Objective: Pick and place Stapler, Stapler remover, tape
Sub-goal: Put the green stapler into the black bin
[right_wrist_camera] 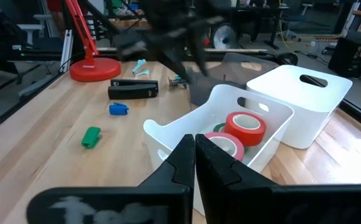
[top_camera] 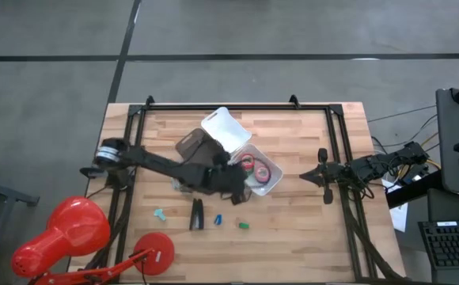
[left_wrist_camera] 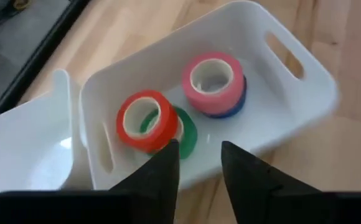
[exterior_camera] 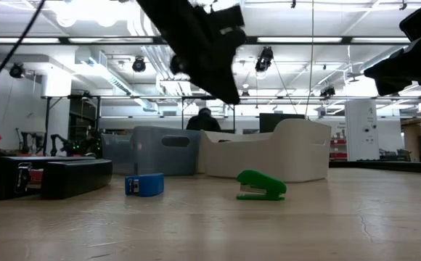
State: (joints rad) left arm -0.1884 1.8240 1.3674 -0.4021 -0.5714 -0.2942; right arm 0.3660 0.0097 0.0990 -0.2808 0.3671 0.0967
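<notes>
The whole table (top_camera: 293, 229) is seen straight down from above. A level look across it is taken at tabletop height. The white bin (left_wrist_camera: 292, 106) of tape (left_wrist_camera: 213, 79) is framed closely by the left wrist view and shared, farther off, by the right wrist view.

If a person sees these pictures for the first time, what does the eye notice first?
Bright tape rolls lie in a white bin at the table's middle, with the open left gripper hovering over it. Nearer the front edge, the black stapler lies on the wood, and the right gripper waits shut at the right side.
</notes>
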